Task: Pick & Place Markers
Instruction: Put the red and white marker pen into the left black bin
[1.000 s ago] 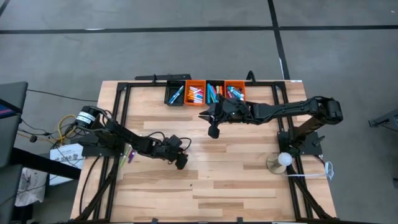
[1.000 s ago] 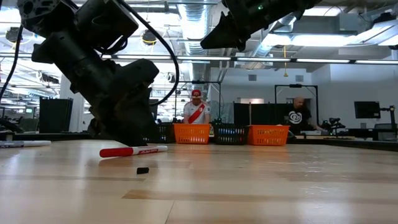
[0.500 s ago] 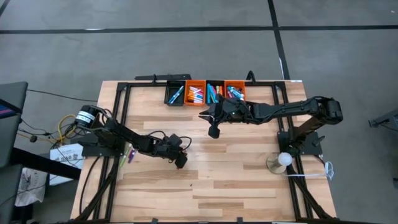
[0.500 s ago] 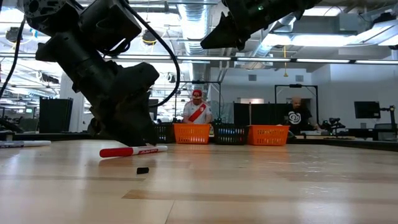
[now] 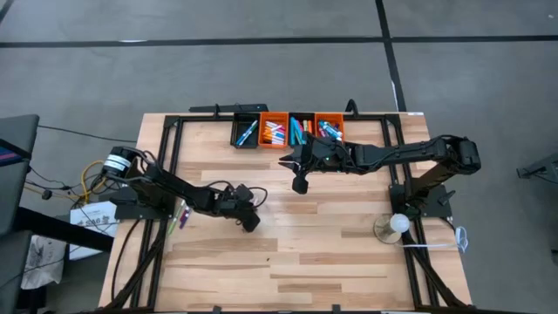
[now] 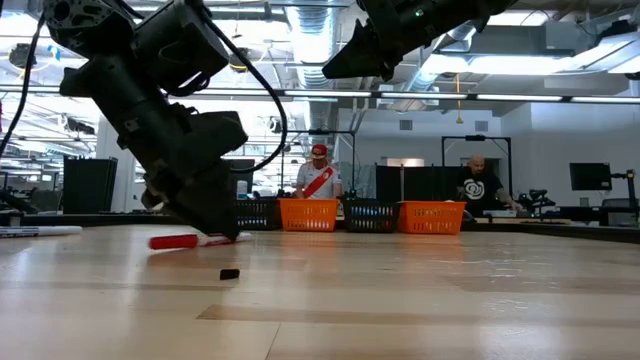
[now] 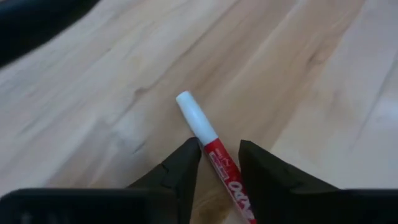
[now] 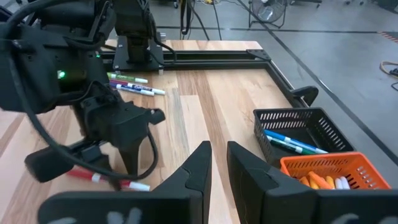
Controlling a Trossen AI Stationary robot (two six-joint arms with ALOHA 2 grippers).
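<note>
Your left gripper [image 7: 219, 163] is down at the table [image 5: 331, 244], its fingers [image 7: 180, 171] narrowed to a small gap on either side of a red marker [image 7: 214, 155] lying on the wood; whether they grip it, you cannot tell. Farther back, your right gripper [image 5: 299, 184] hovers with its fingers almost together and nothing between them. Beyond it, more markers [image 5: 274, 133] fill the bins [image 5: 288, 130] at the far edge.

From my remote station I see two matte-black jointed arms, the left arm [image 5: 187, 197] trailing a looped black cable over its blocky wrist housing (a small green indicator light glows on it in the right wrist view), the right arm [image 5: 392, 154] ending in tapered dark fingers [image 8: 199, 163].
</note>
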